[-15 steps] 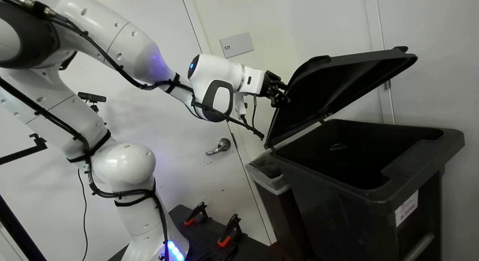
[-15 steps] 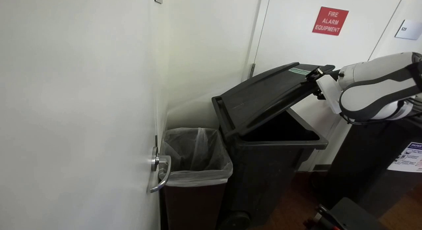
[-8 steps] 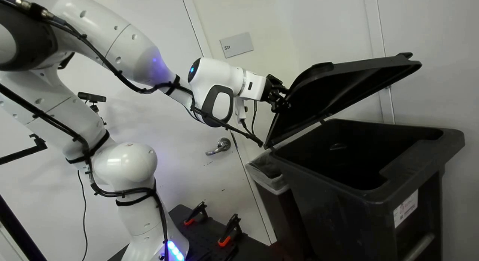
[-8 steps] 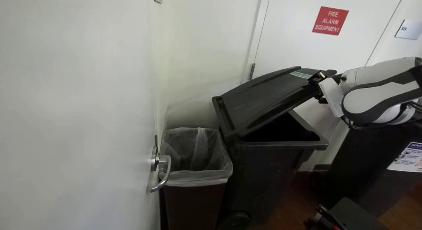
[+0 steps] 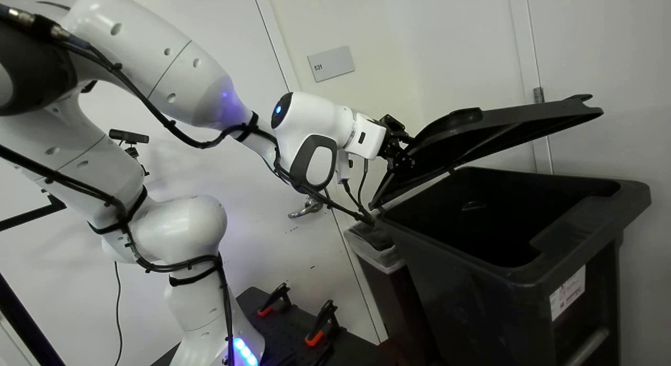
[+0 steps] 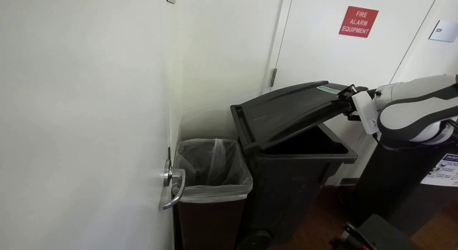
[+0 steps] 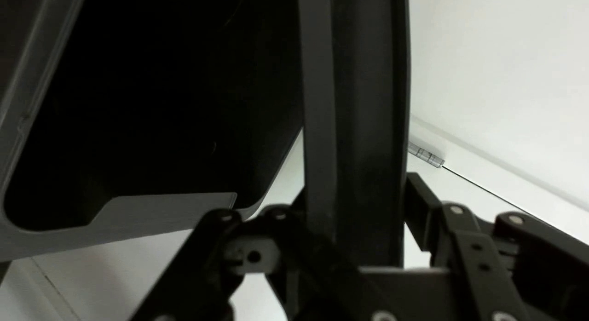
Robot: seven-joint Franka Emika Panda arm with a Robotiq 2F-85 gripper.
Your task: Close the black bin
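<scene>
Black bin (image 5: 477, 298) stood right of trash can (image 6: 211, 221), lid (image 6: 290, 110) part-raised. Jaws stood apart, lid's side edge filling gap; clamped, not loose. Plastic looked stiff, smooth, likely to fall under own weight; lid rim toward free end seemed best hold.

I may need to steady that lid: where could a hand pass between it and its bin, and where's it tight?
The open wedge between the lid and the black bin looks widest above the white sticker. Crowded: the lid edge that the gripper straddles, and the opposite side, where the lined waste bin stands close.
</scene>
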